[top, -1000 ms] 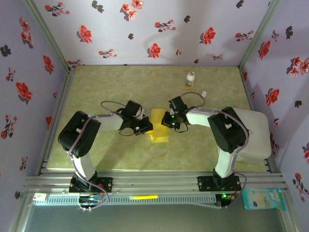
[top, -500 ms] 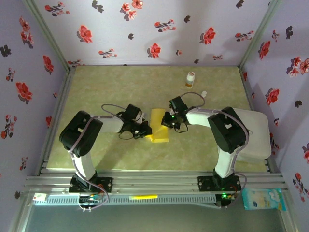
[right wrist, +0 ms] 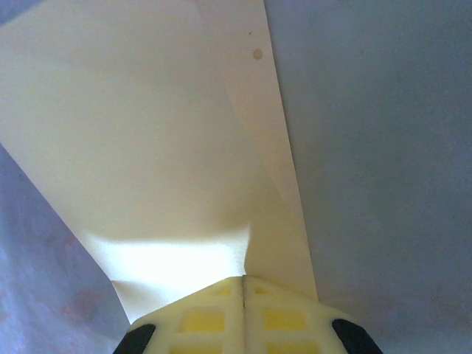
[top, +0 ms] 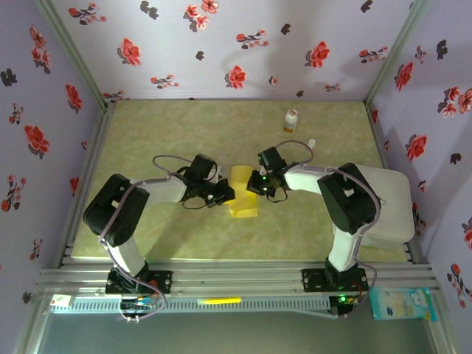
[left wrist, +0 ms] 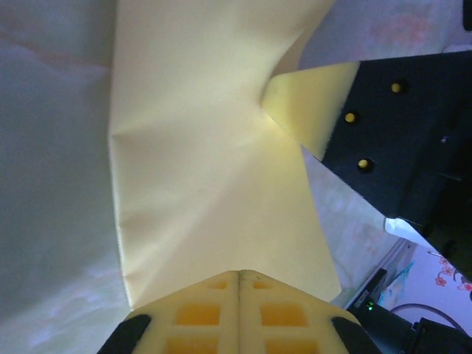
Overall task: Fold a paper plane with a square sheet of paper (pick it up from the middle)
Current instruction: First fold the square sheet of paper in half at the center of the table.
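Left claw [top: 226, 194] and right claw [top: 255, 185] are each pressed together, pinching opposite side edges of the creased square sheet of paper [top: 243, 199] at the middle of the desk [top: 147, 236]. Bare surface lies open near, left and far of it. Far right stands a white-and-orange bottle [top: 291, 120], well apart, its label unreadable.

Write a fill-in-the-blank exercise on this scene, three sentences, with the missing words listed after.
1. The sheet of paper between the two arms is ____ in colour.
2. The left arm's fingers and the right arm's fingers are both ____ on that sheet.
3. The small bottle stands upright toward the back of the table, on the ____ arm's side.

Missing words: yellow; shut; right.
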